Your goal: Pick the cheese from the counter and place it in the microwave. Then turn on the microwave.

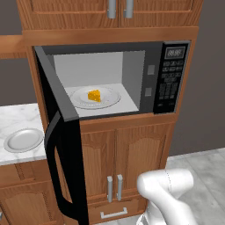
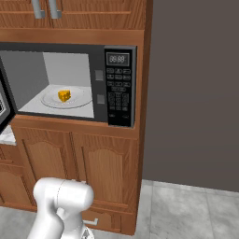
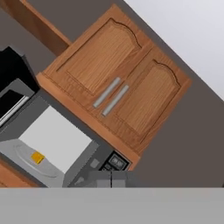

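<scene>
The cheese [image 1: 94,95] [image 2: 64,95] [image 3: 37,157], a small orange-yellow wedge, lies on the round turntable plate [image 1: 110,99] inside the microwave [image 1: 173,74] [image 2: 119,88]. The microwave's black door [image 1: 66,154] hangs wide open to the left, curved handle facing out. In the hand view my gripper [image 3: 111,180] is shut, its two tips pressed together with nothing between them, well back from the microwave [image 3: 94,162] and tilted up at it. The white marble counter [image 1: 17,116] lies left of the microwave.
A round grey plate [image 1: 23,139] sits on the counter behind the open door. Wooden cabinets with silver handles stand above [image 1: 118,9] [image 3: 113,92] and below [image 1: 114,186] the microwave. Grey floor [image 2: 196,210] and a dark wall [image 2: 196,93] lie to the right.
</scene>
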Robot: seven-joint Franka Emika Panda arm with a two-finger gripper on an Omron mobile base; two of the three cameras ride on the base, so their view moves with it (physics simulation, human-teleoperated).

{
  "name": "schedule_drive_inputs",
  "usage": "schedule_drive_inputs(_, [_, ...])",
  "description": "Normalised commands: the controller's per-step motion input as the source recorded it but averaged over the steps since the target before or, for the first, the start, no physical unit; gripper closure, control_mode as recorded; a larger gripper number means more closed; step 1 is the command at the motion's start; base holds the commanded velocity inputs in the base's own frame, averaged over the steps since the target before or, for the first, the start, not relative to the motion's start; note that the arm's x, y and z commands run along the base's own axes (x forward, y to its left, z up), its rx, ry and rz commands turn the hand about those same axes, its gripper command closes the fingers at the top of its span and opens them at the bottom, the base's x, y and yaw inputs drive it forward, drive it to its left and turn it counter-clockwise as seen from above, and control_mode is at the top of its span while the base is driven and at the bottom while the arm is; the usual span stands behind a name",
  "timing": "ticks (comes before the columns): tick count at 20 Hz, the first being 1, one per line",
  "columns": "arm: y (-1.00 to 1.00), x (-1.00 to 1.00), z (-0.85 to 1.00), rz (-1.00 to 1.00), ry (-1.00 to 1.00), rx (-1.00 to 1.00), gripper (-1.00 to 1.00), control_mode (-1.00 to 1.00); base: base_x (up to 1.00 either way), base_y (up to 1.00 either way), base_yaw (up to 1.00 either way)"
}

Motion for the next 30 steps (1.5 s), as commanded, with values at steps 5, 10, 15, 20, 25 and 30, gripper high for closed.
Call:
schedule_drive_inputs(5, [0.13, -0.10, 0.08, 0.00, -0.14, -0.09, 1.00, -1.00, 0.00, 0.00, 0.00])
schedule_drive_inputs(10, [0.12, -0.06, 0.03, 0.00, -0.13, -0.08, 1.00, -1.00, 0.00, 0.00, 0.00])
schedule_drive_inputs(15, [0.12, -0.01, 0.00, 0.00, -0.10, -0.07, 1.00, -1.00, 0.00, 0.00, 0.00])
schedule_drive_inputs(20, [0.11, 0.00, 0.00, 0.00, -0.07, -0.05, 1.00, -1.00, 0.00, 0.00, 0.00])
schedule_drive_inputs(25, [0.12, 0.09, -0.06, -0.01, -0.01, -0.02, 1.00, -1.00, 0.00, 0.00, 0.00])
schedule_drive_inputs(30, [0.12, 0.20, -0.21, -0.01, 0.00, 0.00, 1.00, -1.00, 0.00, 0.00, 0.00])
